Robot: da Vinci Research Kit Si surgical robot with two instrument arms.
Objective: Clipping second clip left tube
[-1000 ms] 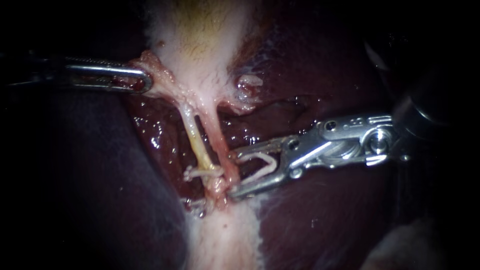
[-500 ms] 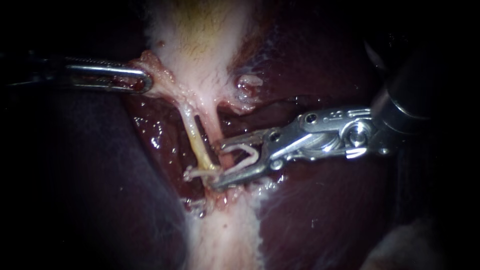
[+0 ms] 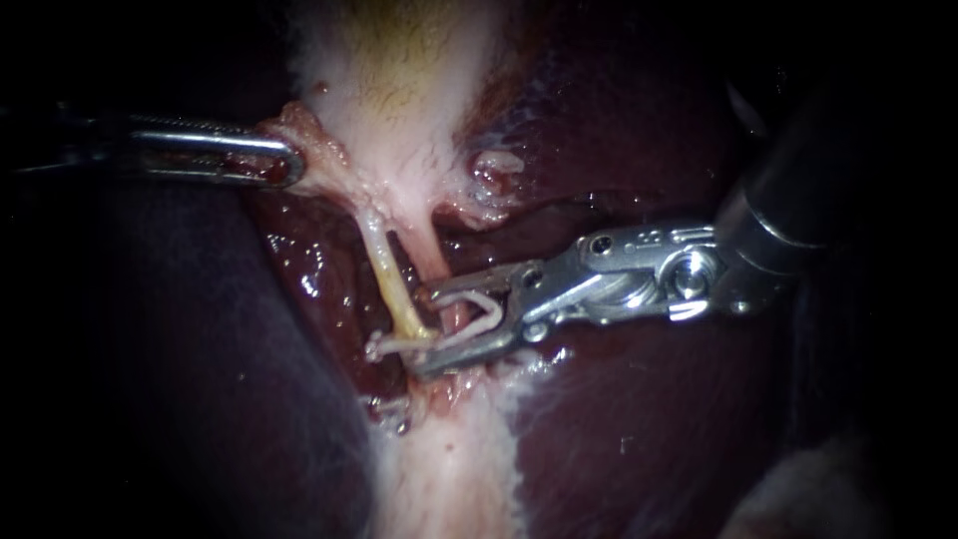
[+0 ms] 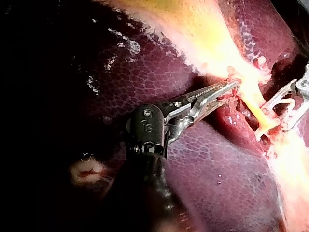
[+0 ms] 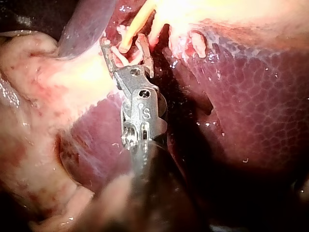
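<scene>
Endoscope view: the slim steel left instrument [image 3: 294, 165] clamps its jaws on pale pink gallbladder tissue [image 3: 324, 150], tautening the thin yellow left tube [image 3: 389, 279]; left wrist view: same grip; right wrist view: that tube lies just beyond the tips of the right instrument's spread jaws, which cradle an open white clip [image 3: 496, 312].

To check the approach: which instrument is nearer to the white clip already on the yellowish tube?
The right. My right instrument, jaws holding a new clip, sits beside the white clip; my left instrument grips tissue far up, by the gallbladder.
</scene>
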